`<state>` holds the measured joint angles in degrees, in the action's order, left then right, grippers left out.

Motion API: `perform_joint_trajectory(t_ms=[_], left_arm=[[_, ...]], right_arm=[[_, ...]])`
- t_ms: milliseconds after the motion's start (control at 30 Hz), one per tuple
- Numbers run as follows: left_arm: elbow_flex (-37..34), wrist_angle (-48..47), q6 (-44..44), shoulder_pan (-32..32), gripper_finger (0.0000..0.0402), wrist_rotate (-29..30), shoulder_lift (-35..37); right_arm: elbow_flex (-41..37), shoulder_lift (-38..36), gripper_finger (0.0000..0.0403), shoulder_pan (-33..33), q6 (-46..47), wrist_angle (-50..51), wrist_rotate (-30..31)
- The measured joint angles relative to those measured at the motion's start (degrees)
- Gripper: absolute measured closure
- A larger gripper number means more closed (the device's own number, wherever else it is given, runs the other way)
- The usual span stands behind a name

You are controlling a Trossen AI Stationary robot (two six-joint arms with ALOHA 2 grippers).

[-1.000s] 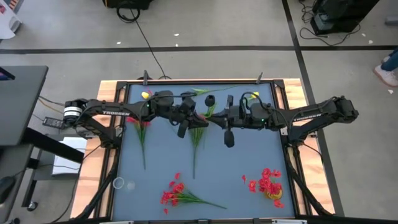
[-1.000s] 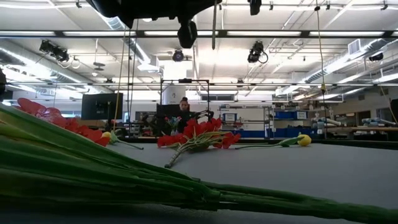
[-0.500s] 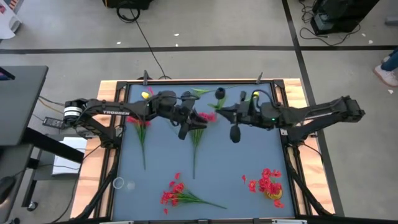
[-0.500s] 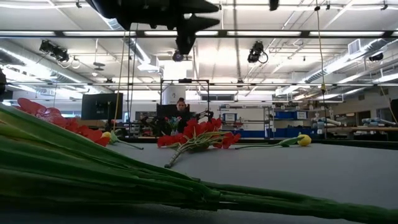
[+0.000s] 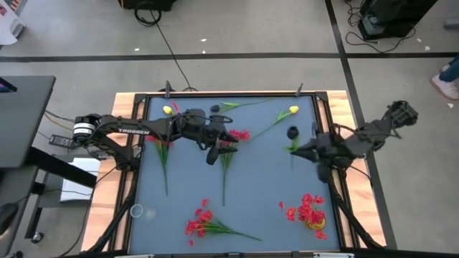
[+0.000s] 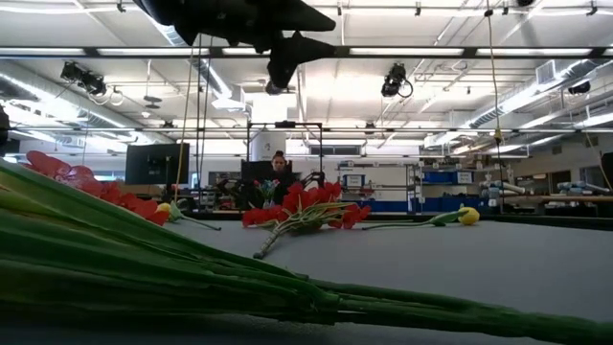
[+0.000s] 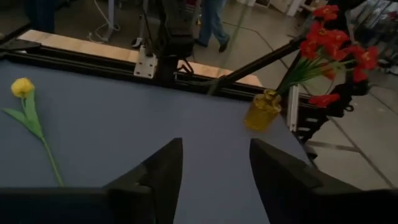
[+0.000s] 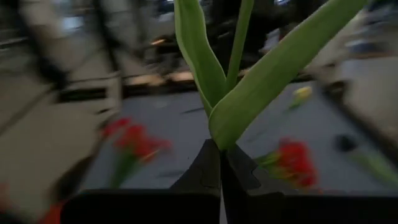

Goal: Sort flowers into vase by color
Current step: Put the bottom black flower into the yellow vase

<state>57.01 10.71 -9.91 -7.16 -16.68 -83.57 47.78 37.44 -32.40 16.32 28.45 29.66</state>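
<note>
A dark-bud flower point(image 5: 292, 133) with long green leaves point(image 8: 217, 81) is held up near the table's right edge by my shut right gripper point(image 5: 300, 150). My left gripper point(image 5: 229, 146) hovers open over the table's middle, above a red bunch point(image 5: 239, 135) lying flat; nothing is between its fingers point(image 7: 158, 171). Two yellow tulips point(image 5: 292, 110) point(image 5: 167, 110) lie at the far edge. A yellow vase point(image 7: 261, 112) at the near right corner holds red blossoms point(image 5: 308, 209). My right gripper pinches the flower's green stalk point(image 8: 222, 144) between its two fingers, just below where the leaves branch off. The fingers come about level from the table's right side and lie across the stalk. The flower is lifted clear of the table, leaves and bud rising above the fingers.
Another red bunch point(image 5: 204, 222) lies near the front edge, more red blossoms point(image 5: 159, 141) under my left arm. A clear glass point(image 5: 136, 211) stands at the near left. A black frame point(image 5: 237, 94) rims the table. People show in the room beyond.
My right gripper has swung from the table's middle toward its right edge, carrying the dark-bud flower away from my left gripper and turning as it went. My left gripper has stayed over the middle, rolled about its axis, and its fingers have opened.
</note>
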Motion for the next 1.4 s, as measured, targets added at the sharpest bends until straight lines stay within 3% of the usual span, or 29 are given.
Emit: perform_joint_trajectory(t_ms=[100,300,433,600,767,900,1067,1200,1400], left_arm=[[0.00,-0.26,4.33,2.13,0.0216,3.95,0.00],[0.00,-0.30,7.61,7.03,0.0223,6.53,0.00],[0.00,-0.23,6.16,9.86,0.0226,8.36,0.00],[0.00,0.51,2.80,12.84,0.0226,12.86,0.00],[0.00,3.30,3.02,14.36,0.0226,16.94,-0.02],[0.00,6.04,3.02,14.56,0.0226,17.50,-0.01],[0.00,6.89,3.02,13.96,0.0226,17.52,-0.02],[0.00,8.32,2.54,13.47,0.0226,17.55,-0.02],[0.00,8.93,2.58,12.62,0.0226,17.54,-0.02]], right_arm=[[-0.79,-4.00,0.0400,-4.72,3.42,4.22,-4.01],[-1.11,-7.68,0.0400,-12.55,10.87,11.49,-14.44],[-1.11,-7.45,0.0400,-18.58,11.21,9.39,-16.01],[-2.21,-5.82,0.0400,-25.96,9.65,1.84,-11.72],[-9.47,-4.61,0.0400,-32.74,5.88,-14.11,-4.35],[-13.84,-3.48,0.0400,-36.96,5.08,-20.69,3.04],[-16.40,-1.42,0.0400,-41.38,5.36,-21.63,9.07],[-17.06,-0.19,0.0397,-43.08,7.91,-22.43,9.95],[-17.15,0.43,0.0327,-43.28,16.22,-20.91,11.33]])
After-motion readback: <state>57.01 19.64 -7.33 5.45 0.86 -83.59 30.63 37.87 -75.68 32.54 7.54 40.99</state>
